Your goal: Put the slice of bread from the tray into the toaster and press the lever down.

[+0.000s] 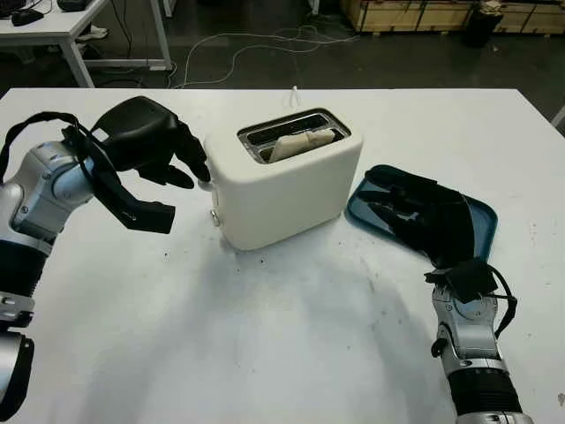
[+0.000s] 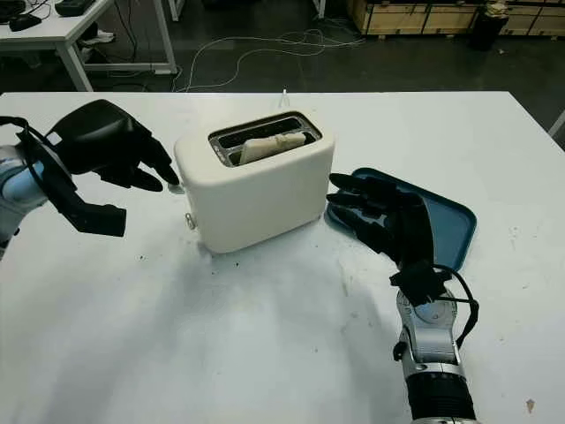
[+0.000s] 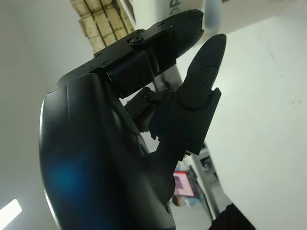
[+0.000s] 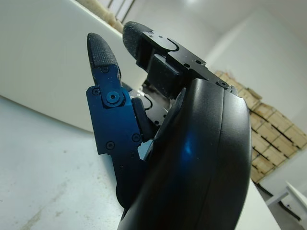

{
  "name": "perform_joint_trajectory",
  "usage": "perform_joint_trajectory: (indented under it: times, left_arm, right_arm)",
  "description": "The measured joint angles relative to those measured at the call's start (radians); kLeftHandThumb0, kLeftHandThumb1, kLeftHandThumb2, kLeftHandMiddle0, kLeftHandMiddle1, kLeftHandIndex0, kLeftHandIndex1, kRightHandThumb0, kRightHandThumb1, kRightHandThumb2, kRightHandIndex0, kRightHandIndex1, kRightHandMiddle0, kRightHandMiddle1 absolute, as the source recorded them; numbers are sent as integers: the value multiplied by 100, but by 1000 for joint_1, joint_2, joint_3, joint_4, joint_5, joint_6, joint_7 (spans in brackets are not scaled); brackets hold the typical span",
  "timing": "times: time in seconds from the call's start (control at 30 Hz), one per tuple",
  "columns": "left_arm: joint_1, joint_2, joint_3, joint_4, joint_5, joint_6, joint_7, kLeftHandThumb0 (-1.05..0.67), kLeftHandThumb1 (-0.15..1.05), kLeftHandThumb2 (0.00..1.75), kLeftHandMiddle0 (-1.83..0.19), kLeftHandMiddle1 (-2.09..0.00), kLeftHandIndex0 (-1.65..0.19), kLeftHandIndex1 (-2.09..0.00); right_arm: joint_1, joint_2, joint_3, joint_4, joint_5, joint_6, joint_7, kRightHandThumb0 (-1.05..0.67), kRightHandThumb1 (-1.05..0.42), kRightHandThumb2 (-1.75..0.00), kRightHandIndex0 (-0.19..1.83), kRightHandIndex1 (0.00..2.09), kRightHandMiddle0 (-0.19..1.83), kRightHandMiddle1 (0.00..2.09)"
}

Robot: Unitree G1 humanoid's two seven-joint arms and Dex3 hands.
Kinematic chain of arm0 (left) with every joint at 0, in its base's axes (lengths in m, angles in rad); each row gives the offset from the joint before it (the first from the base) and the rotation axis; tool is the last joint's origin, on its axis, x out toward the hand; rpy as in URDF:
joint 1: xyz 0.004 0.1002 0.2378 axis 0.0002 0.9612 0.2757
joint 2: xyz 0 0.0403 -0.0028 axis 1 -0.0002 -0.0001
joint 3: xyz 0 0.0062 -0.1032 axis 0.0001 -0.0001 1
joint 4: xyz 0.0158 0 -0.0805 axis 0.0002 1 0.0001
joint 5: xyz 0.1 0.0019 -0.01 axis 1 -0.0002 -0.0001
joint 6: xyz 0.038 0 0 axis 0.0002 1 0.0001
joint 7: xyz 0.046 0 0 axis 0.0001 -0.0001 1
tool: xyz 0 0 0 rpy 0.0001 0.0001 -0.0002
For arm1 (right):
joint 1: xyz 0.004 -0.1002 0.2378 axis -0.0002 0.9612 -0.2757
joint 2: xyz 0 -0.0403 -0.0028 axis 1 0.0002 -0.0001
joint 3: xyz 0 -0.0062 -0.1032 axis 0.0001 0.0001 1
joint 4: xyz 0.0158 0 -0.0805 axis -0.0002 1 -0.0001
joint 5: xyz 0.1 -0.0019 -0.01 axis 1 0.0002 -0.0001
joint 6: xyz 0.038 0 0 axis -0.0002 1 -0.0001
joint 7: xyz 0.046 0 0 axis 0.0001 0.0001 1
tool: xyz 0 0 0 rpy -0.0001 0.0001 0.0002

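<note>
White tabletop (image 1: 282, 353) fills most of the frame, and at its centre we see a cream toaster (image 1: 287, 181) with the slice of bread (image 1: 302, 143) already sitting in its slot, its top edge showing above the opening. To the right of the toaster, touching or just beside its lower right corner, lies a teal tray (image 1: 477, 221).

Our left robot hand (image 1: 163, 155) hangs at centre left of the frame, right at the toaster's left end. Its fingers are curled forward and hold nothing, and one fingertip (image 1: 201, 170) sits on or just over the small pale lever (image 1: 206, 185) that sticks out of that end; we cannot tell whether it actually presses it.

Our right robot hand (image 2: 384, 216) is at centre right, over the near left part of the tray, open and holding nothing, its fingers pointing toward the toaster's right side.

Beyond the tabletop, along the top of the frame, we see a dark floor with a pale cable (image 1: 265, 44) and wooden crates (image 1: 424, 13).
</note>
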Motion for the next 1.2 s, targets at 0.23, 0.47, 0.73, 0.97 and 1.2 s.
perform_joint_trajectory:
  times: [0.23,0.47,0.73,0.97,1.2]
  left_arm:
    - [8,-15,0,-10,-15,18,-1,-34,78,0,-105,-127,-137,-1]
    - [9,-19,-2,-7,3,19,17,-33,76,0,-106,-130,-136,0]
    - [6,-19,-2,4,43,25,59,-33,77,0,-105,-121,-135,0]
    - [-3,-15,-2,14,71,26,71,-36,81,0,-111,-92,-136,0]
    - [-4,-15,-2,25,72,26,75,-33,80,0,-115,-92,-135,0]
  right_arm:
    - [0,0,-1,0,-4,0,-3,-41,-91,0,107,8,96,0]
    - [1,0,-1,0,-5,0,-3,-41,-91,0,107,9,95,0]
    - [1,0,-1,0,-6,0,-2,-41,-91,0,107,8,96,0]
    - [1,1,-1,0,-6,0,-2,-41,-91,0,106,8,96,0]
    - [1,1,-1,2,-7,-2,-1,-40,-90,0,106,8,95,0]
